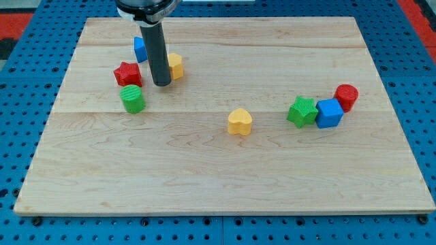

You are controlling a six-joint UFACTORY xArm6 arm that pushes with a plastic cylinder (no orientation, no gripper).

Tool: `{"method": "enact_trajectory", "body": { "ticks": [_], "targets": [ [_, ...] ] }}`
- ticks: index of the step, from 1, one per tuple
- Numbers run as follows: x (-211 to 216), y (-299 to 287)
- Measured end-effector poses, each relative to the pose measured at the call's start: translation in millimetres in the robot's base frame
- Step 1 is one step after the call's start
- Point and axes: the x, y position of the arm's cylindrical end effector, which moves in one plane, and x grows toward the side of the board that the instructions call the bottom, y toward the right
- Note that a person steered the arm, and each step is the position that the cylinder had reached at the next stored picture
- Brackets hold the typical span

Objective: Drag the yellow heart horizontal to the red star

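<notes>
My tip (161,84) stood in the frame's upper left, between the red star (127,73) and a yellow block (175,66). The yellow heart (240,122) lay near the desk's (218,184) centre, lower right of my tip. I carried no jaws.

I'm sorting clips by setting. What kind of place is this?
Probably a robotics lab bench: a wooden board on a blue perforated base, small coloured blocks like the yellow heart, and my tip.
</notes>
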Motion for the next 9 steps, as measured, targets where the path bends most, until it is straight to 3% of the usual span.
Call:
{"method": "enact_trajectory", "body": {
  "ticks": [1,3,4,5,7,8,9],
  "targets": [
    [-5,1],
    [-5,57],
    [23,76],
    [64,150],
    [142,170],
    [159,163],
    [120,143]
  ]
}}
